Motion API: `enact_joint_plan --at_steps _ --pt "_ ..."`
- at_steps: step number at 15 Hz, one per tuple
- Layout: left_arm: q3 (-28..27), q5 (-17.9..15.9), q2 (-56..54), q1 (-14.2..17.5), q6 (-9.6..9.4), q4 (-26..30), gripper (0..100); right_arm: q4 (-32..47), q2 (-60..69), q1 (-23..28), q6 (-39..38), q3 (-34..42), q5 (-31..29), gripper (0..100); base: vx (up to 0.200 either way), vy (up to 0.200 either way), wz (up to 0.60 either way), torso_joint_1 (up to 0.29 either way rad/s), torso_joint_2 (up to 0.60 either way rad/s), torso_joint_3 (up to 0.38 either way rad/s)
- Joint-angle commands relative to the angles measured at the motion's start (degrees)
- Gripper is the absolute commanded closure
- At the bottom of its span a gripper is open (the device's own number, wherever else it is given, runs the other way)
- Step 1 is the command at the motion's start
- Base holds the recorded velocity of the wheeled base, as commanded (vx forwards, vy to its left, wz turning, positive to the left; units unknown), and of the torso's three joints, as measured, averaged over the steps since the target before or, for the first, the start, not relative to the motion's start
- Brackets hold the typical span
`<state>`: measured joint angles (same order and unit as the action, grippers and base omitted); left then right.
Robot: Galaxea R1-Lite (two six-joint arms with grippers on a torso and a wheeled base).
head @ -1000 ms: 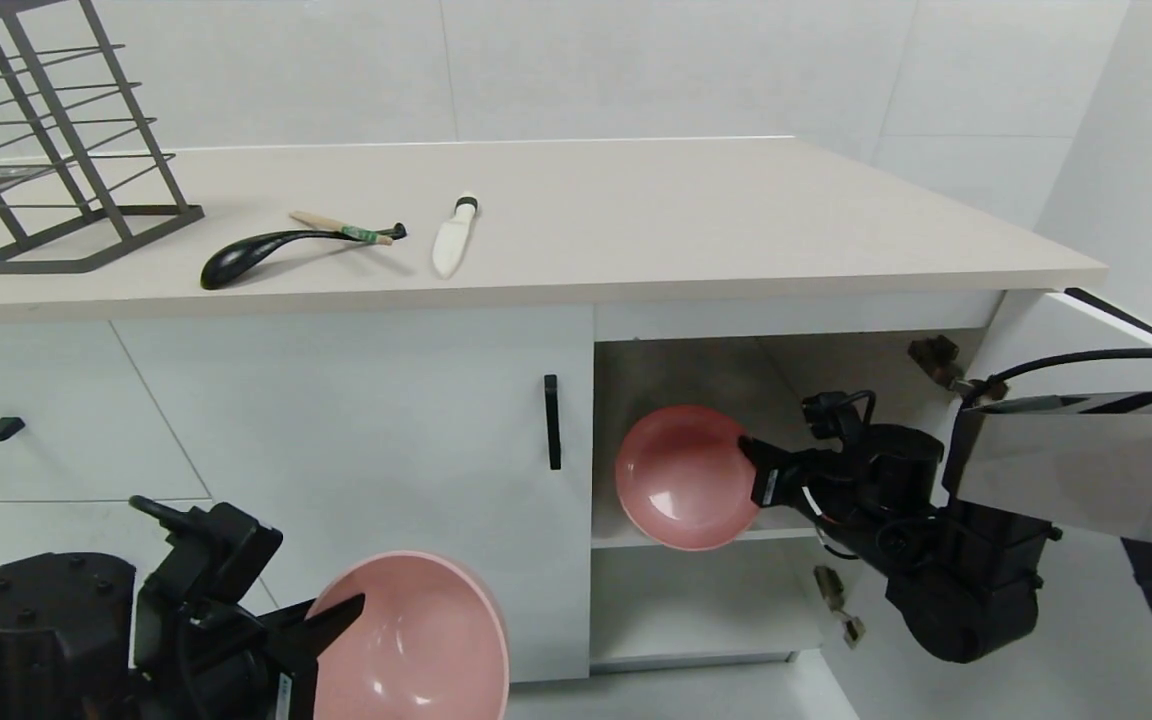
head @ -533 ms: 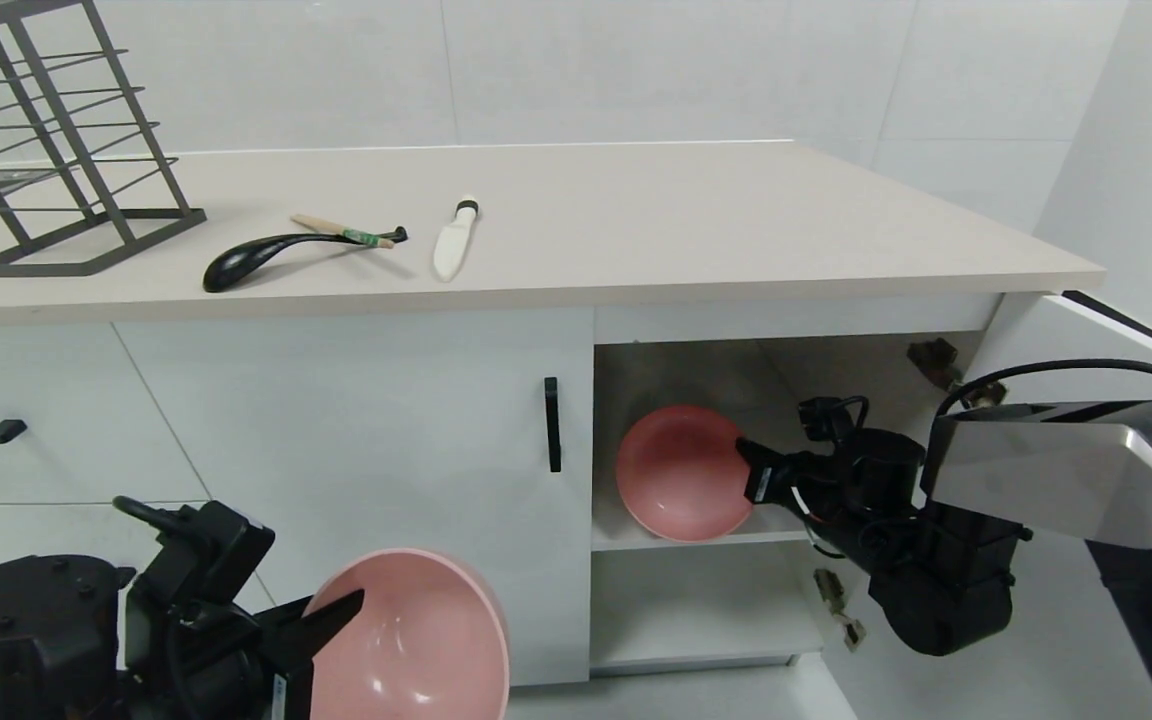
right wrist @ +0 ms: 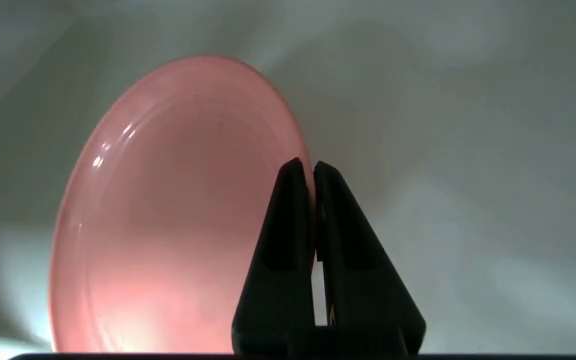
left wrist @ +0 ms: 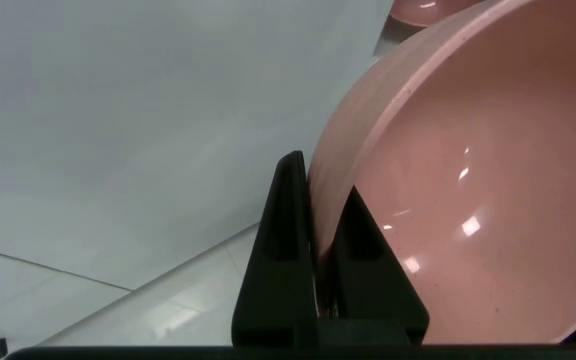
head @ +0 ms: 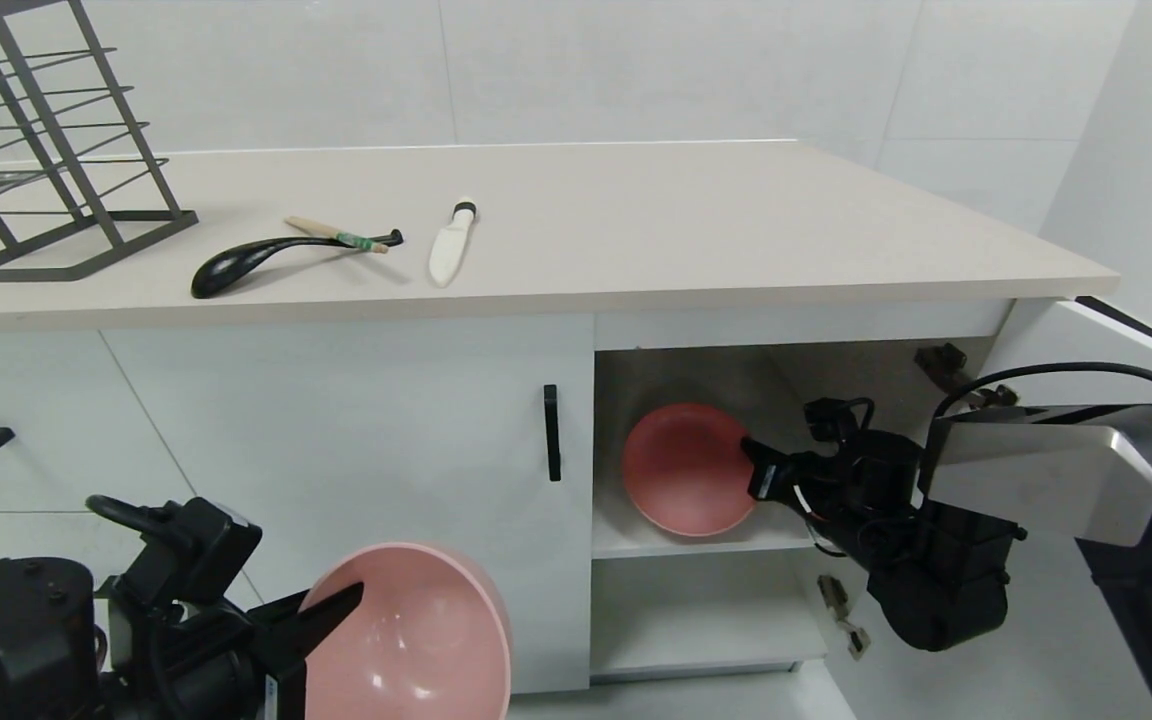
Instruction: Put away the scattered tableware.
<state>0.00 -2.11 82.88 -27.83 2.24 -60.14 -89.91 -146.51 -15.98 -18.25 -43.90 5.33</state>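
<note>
White tiled walls back a pale stone-coloured bench [head: 636, 220] over white cupboards, whose right-hand compartment is open. Inside it, the right pincer [head: 754, 468] is clenched on the rim of a flat round pink plate [head: 681, 470]. The plate is held on edge, face outward, just above the upper white shelf [head: 626, 535]. I cannot tell whether its lower rim touches the shelf. Pinching the thin edge probably lets the plate pass through the narrow opening and be stood or laid down there.

Low in front of the closed cupboard door [head: 336, 450], the left pincer [head: 336, 600] grips the wall of a deep pink plastic bowl [head: 416, 640]. One finger is inside and one outside, and the bowl is tipped sideways. It seems to be waiting its turn, well apart from the shelf.

On the bench lie a black curved spoon [head: 236, 262], a wooden stick [head: 331, 233] crossing its handle, and a white knife with a black collar [head: 448, 250]. None of these has been stored. A dark wire rack [head: 56, 150] stands at the bench's left end.
</note>
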Motion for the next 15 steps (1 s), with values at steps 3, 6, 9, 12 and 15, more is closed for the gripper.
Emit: enact_joint_plan --at_steps 3,6,9,12,15 --pt "0.0 0.0 -0.09 0.15 0.04 -0.07 100 -0.09 -4.67 1.13 -2.84 -4.97 0.03 100 0.0 0.0 0.0 0.0 0.0 0.0" --pt "0.0 0.0 -0.09 0.23 0.04 0.02 100 0.08 -7.48 0.86 -2.84 -6.99 -0.23 100 0.0 0.0 0.0 0.0 0.0 0.0" --pt "0.0 0.0 0.0 0.23 0.04 0.02 100 1.31 -8.53 0.51 -2.93 -9.36 -0.23 100 0.0 0.0 0.0 0.0 0.0 0.0" --pt "0.0 0.0 0.0 0.23 0.04 0.02 100 4.04 -8.53 0.69 -2.93 -11.56 -1.02 100 0.0 0.0 0.0 0.0 0.0 0.0" --pt "0.0 0.0 0.0 0.23 0.04 0.11 100 7.29 -8.53 0.78 -2.93 -14.9 -2.95 100 0.0 0.0 0.0 0.0 0.0 0.0"
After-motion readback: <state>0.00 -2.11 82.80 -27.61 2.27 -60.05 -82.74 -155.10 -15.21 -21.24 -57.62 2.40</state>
